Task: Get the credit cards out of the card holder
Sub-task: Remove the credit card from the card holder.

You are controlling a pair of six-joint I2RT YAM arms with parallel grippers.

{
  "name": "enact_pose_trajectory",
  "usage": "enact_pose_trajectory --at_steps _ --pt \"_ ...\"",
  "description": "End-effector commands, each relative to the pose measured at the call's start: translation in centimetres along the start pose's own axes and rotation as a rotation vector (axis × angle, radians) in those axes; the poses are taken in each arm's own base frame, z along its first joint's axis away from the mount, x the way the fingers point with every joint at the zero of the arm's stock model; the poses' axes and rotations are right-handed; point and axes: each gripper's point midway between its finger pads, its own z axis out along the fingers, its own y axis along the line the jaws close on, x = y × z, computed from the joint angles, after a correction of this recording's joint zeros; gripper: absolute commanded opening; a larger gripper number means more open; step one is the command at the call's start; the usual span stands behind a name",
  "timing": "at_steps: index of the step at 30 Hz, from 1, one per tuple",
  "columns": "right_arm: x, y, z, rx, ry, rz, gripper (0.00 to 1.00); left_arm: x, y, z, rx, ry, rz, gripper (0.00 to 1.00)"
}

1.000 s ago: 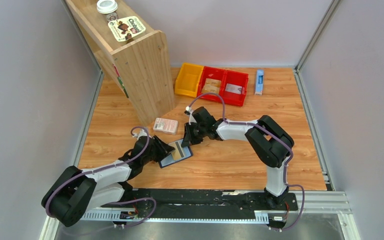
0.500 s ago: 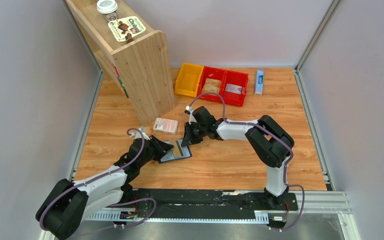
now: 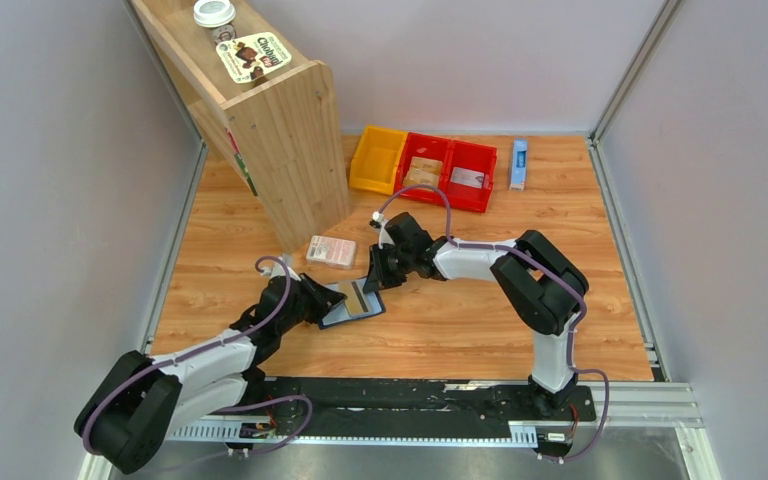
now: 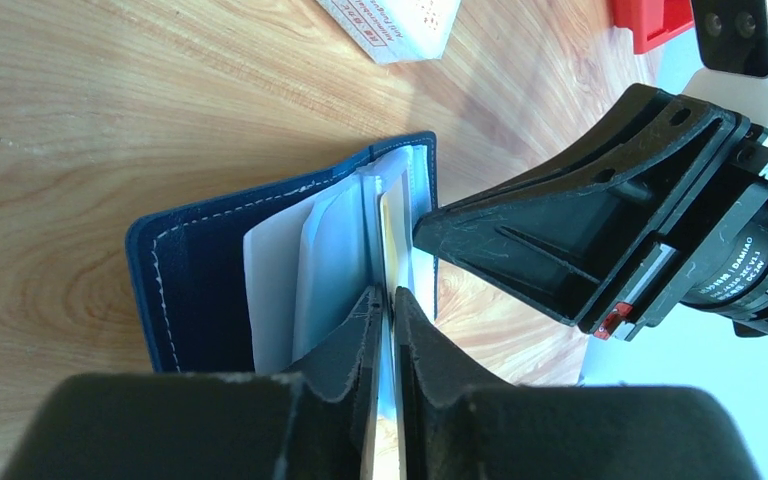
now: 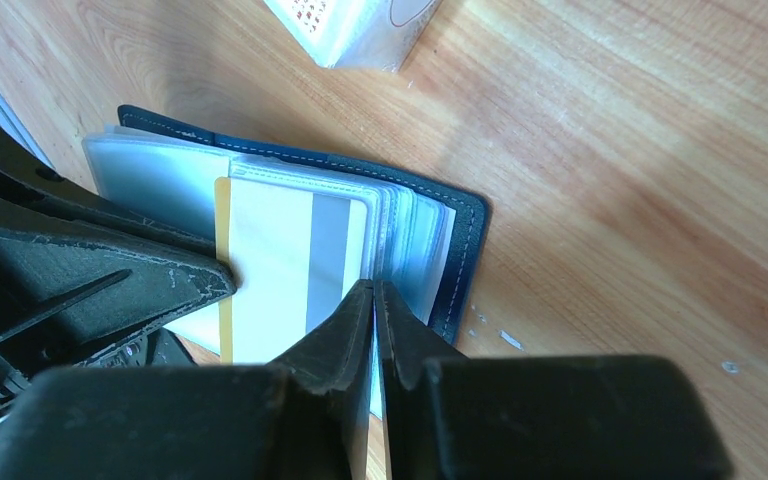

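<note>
Two pincers meet over the open card holder [image 4: 200,290]. The left pincer [image 4: 385,295] is clenched on the tan edge of a credit card [image 5: 280,270]. The right pincer [image 5: 373,288] is clenched on a thin pale leaf at the card's grey-striped side. I cannot tell whether that leaf is a clear sleeve or the card itself.

The holder lies spread flat, inside up, left of the middle of the wood-grain counter [image 3: 460,320] and nearer its near edge. Its long axis runs from near-left to far-right, and the card lies across that line, tan edge toward the left arm.

A pink-and-white packet [image 3: 331,251] sits just beyond the holder. A tall wooden shelf unit [image 3: 280,130] fills the far-left corner. A yellow bin [image 3: 378,160] and two red bins [image 3: 450,170] line the far edge, with a slim blue-and-white box [image 3: 519,163] to their right. Plain grey walls close in three sides.

From the wrist views my own fingers cover the near part of the card. The stacked sleeves blur together, so I cannot count any other cards. What lies in the red bins is too small to make out.
</note>
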Motion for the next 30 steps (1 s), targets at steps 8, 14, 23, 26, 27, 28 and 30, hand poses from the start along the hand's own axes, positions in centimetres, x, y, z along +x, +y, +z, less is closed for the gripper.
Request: enact_pose_trajectory --at_steps 8,14,23,26,27,28,30 --pt "3.0 -3.3 1.1 0.116 0.077 0.012 0.10 -0.4 -2.2 -1.1 0.088 -0.017 -0.038 0.02" --pt "2.9 -4.0 1.0 0.142 0.070 0.015 0.10 0.0 1.0 -1.8 -0.040 -0.017 -0.056 0.01" --pt "2.1 -3.8 0.9 0.141 0.057 0.011 0.10 0.8 4.5 -2.3 -0.165 -0.007 -0.074 0.01" --pt "1.1 -2.7 0.2 0.121 0.034 -0.005 0.11 0.9 4.8 -2.3 -0.175 -0.006 -0.067 0.00" --pt "0.5 -2.1 -0.2 0.112 0.020 -0.012 0.13 0.9 4.9 -2.3 -0.176 -0.007 -0.063 0.00" --pt "0.0 -1.5 -0.6 0.103 0.005 -0.018 0.15 0.8 4.8 -2.2 -0.175 -0.008 -0.059 0.00" --pt "-0.9 -0.4 -1.2 0.082 -0.015 -0.030 0.21 0.8 4.7 -2.1 -0.171 -0.006 -0.053 0.00"
